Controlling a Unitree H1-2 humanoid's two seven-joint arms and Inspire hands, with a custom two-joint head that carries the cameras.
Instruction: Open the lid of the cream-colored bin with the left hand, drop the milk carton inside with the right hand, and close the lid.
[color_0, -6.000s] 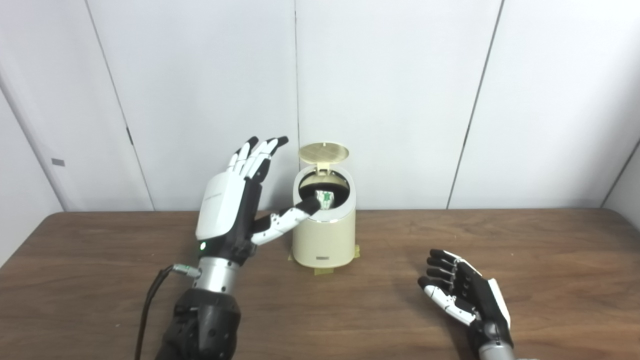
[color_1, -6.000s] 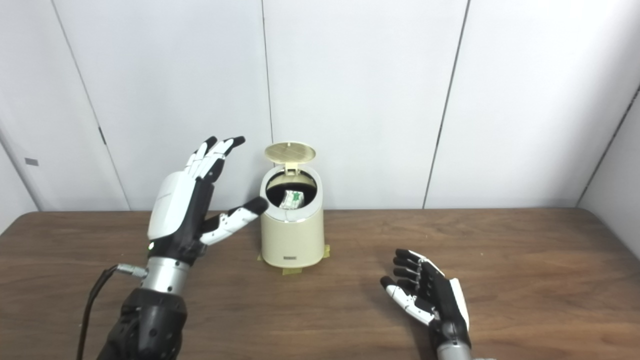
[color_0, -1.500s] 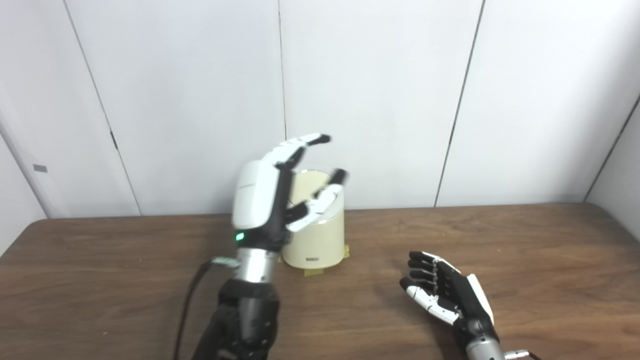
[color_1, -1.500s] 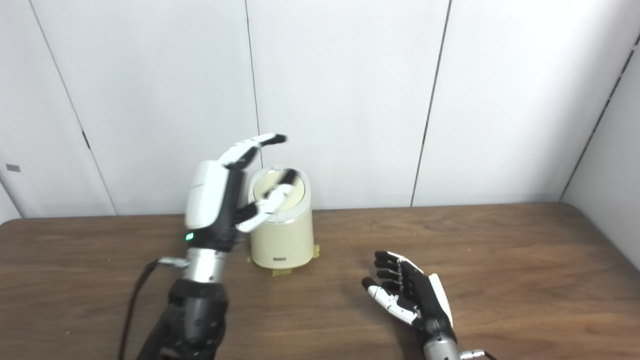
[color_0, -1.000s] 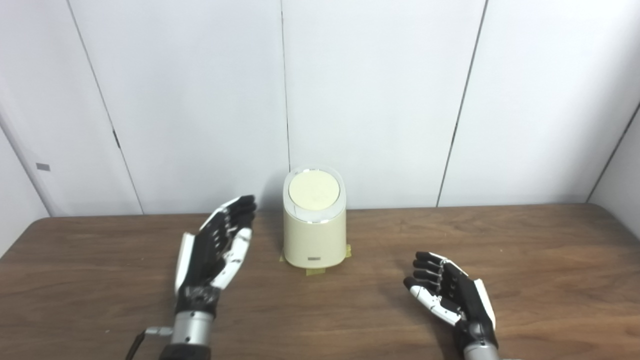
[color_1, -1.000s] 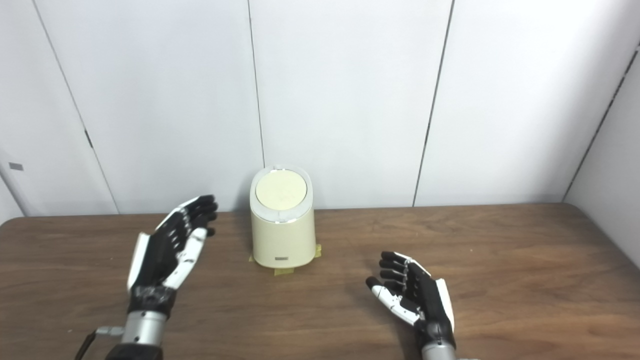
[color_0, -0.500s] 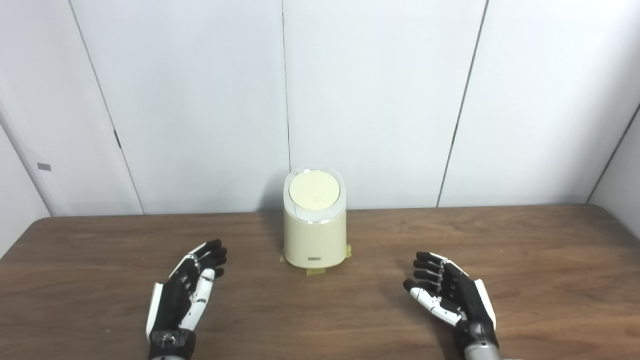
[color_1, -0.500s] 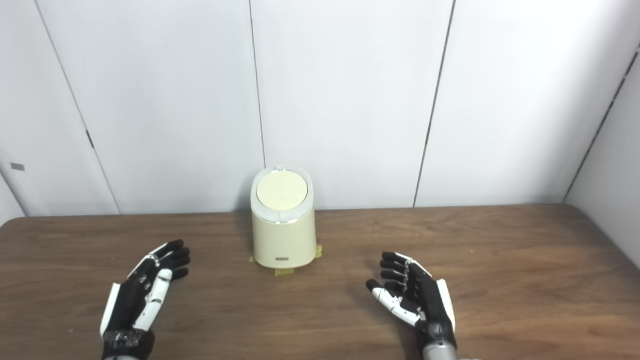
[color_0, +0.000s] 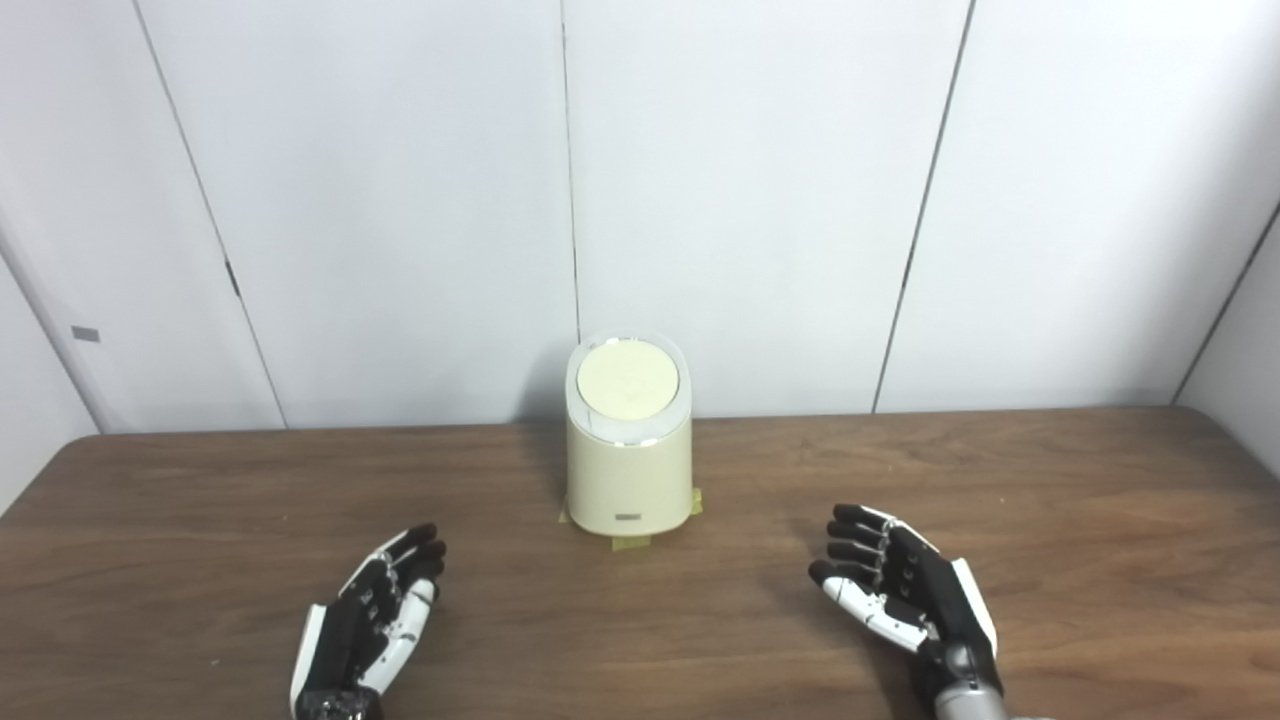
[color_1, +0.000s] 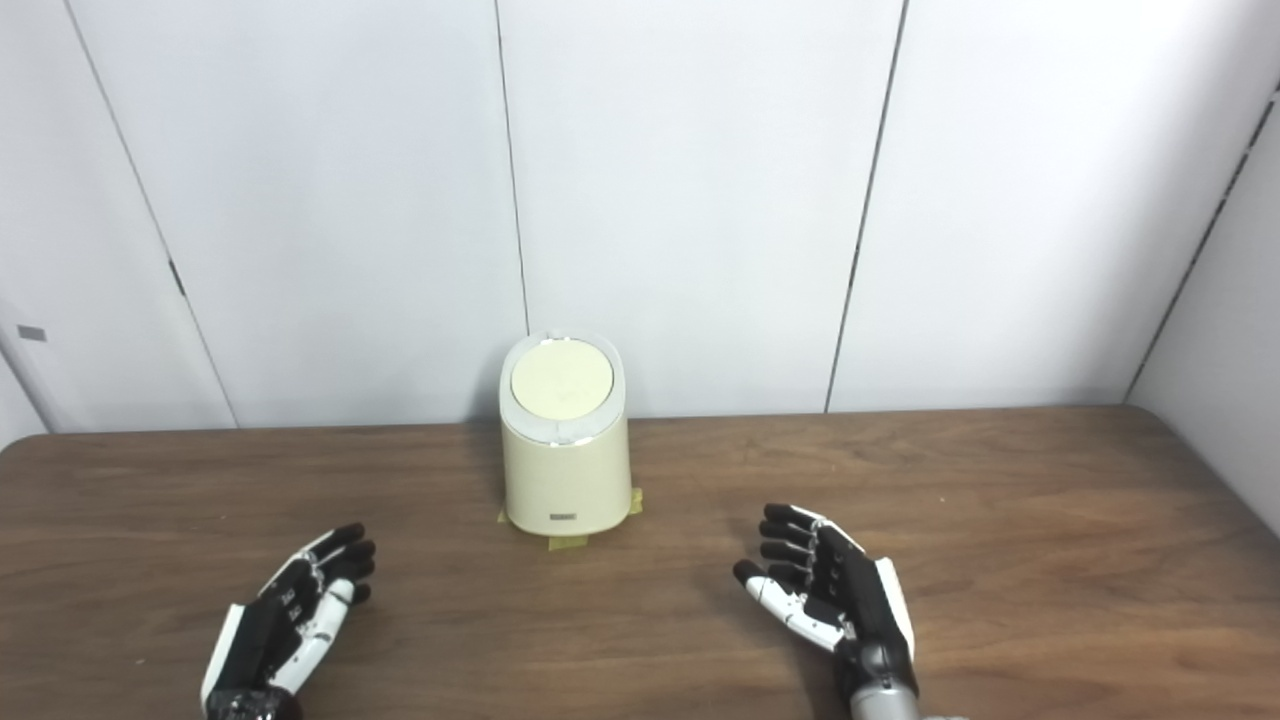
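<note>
While both arms sit low over the brown wooden desk (color_0: 1100, 500), I see my left hand (color_0: 370, 625) released, fingers loosely curled, holding nothing, and my right hand (color_0: 905, 590) likewise slack and empty. Between them and farther out stands the cream-colored cylindrical plastic bin (color_0: 628, 470), its round lid (color_0: 628, 379) down; I cannot see the milk carton.

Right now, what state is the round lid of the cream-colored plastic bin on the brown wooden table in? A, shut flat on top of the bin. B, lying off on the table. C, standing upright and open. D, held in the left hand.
A: the round lid sits flat in the top of the cream-colored bin, while the left hand and right hand lie open and apart from it.
</note>
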